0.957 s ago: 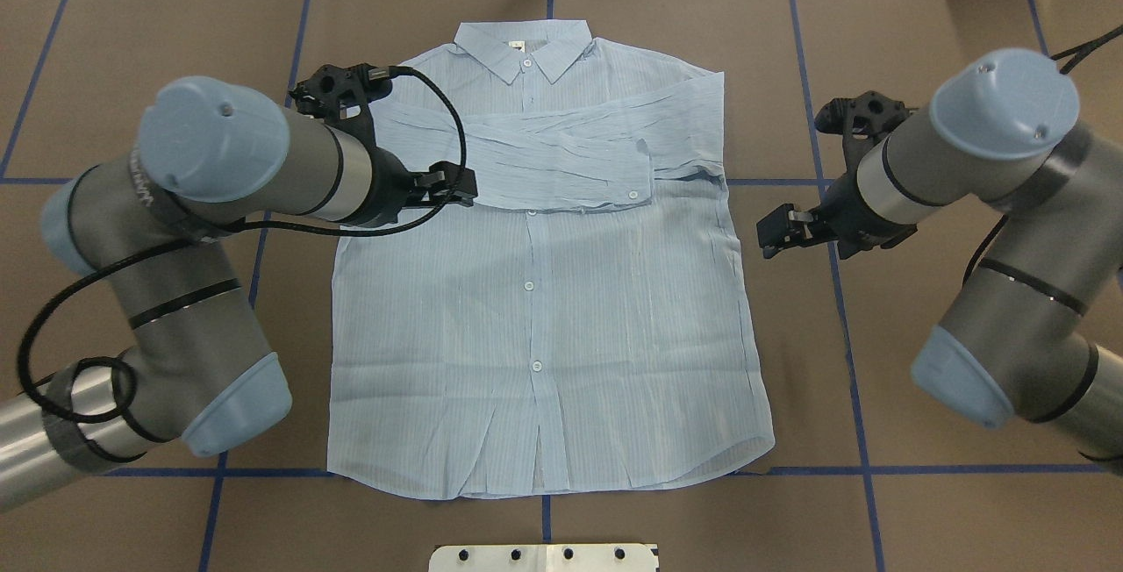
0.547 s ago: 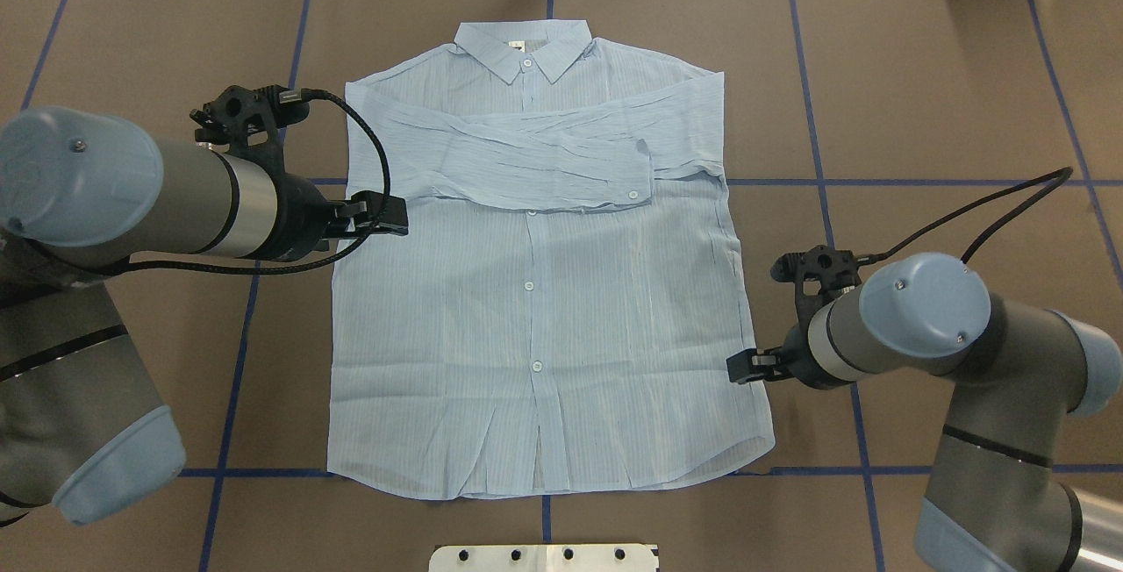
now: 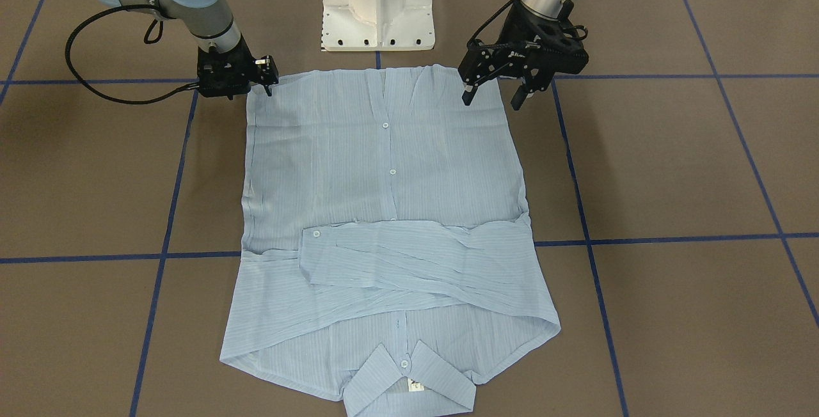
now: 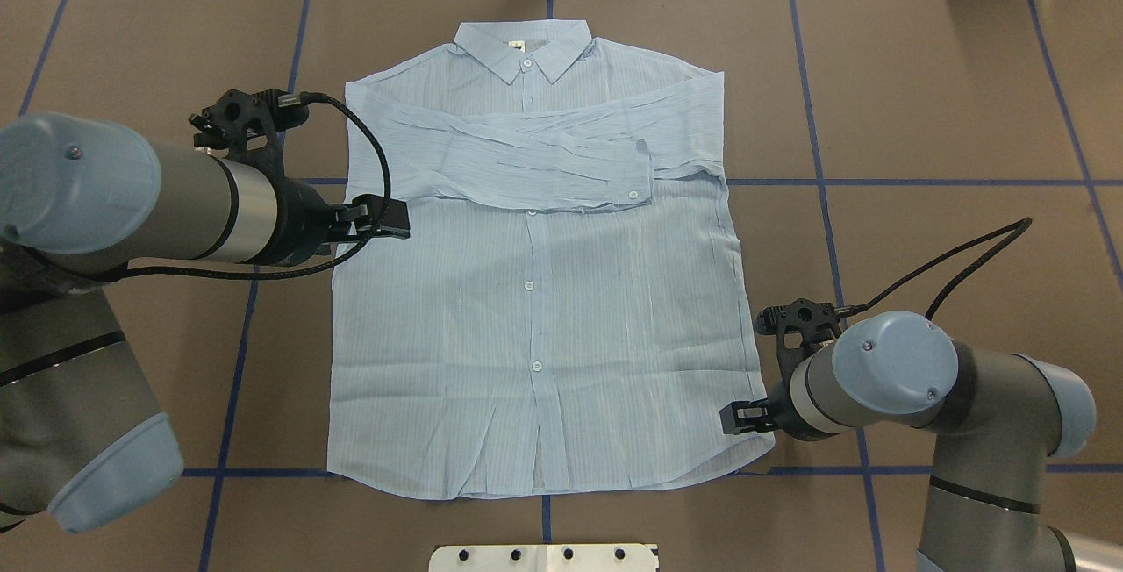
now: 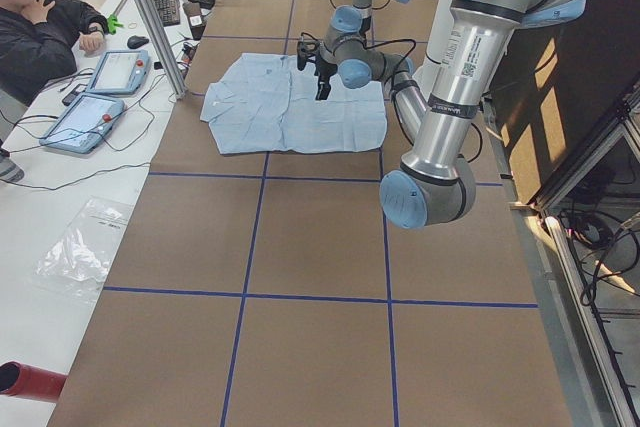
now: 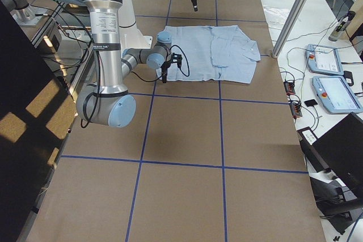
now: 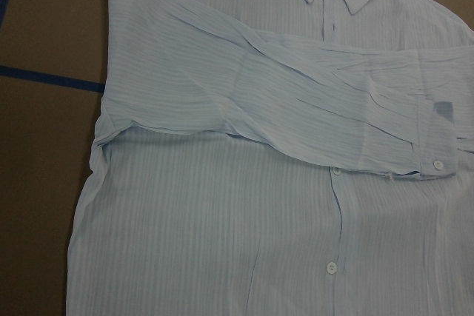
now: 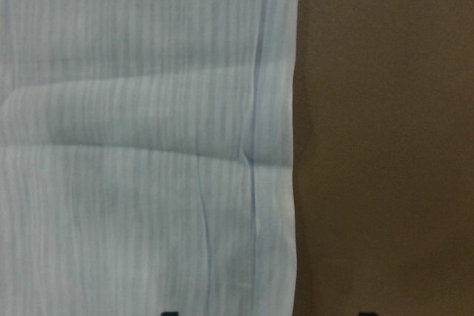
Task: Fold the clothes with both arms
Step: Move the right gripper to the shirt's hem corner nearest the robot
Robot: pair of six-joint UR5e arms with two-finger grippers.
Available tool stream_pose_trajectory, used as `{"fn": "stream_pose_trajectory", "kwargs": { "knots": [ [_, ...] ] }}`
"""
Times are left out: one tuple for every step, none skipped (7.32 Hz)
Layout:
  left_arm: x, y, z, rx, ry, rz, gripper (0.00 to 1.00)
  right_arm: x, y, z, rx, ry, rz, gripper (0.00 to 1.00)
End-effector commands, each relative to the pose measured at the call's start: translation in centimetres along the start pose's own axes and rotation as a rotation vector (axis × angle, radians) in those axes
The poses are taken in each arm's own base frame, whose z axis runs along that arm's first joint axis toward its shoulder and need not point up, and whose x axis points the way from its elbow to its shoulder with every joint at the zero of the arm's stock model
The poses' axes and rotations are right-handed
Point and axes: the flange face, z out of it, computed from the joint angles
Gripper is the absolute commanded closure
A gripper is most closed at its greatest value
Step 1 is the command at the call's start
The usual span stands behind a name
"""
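Lower right pincer (image 4: 731, 419), spread apart, astride the near-right hem corner of shirt (image 4: 535, 309); bring left pincer (image 4: 392, 218), likewise spread, to near-left corner; clamp evenly.

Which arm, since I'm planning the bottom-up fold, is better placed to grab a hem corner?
Right. The right gripper sits low, open, beside a hem corner of the shirt; the left gripper hangs open, high, by the folded sleeves.

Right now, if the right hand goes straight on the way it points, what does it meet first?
Probably the shirt, its side edge near the hem; the right hand points down there, one finger over cloth, one over the table.
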Motion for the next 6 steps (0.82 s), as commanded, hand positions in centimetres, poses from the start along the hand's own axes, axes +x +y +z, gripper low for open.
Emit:
{"fn": "stream_pose_trajectory", "kwargs": {
  "knots": [
    [-0.10, -0.07, 0.06, 0.000, -0.002, 0.000, 0.04, -0.06, 0.26, 0.16, -0.007, 0.002, 0.000, 0.50],
    [-0.13, -0.08, 0.13, -0.001, -0.004, -0.001, 0.05, -0.10, 0.30, 0.09, -0.010, 0.000, -0.002, 0.53],
    [-0.13, -0.08, 0.13, -0.001, -0.004, -0.001, 0.05, -0.14, 0.37, 0.12, -0.011, 0.000, -0.003, 0.53],
    [-0.14, -0.02, 0.23, -0.002, -0.005, 0.000, 0.05, -0.14, 0.37, 0.12, -0.011, 0.000, -0.003, 0.55],
    [-0.14, -0.02, 0.23, -0.002, -0.005, 0.000, 0.05, -0.15, 0.40, 0.12, -0.014, -0.001, -0.003, 0.56],
    [-0.14, -0.02, 0.23, -0.002, -0.005, 0.000, 0.05, -0.04, 0.35, 0.12, -0.013, 0.000, -0.001, 0.56]
  ]
}}
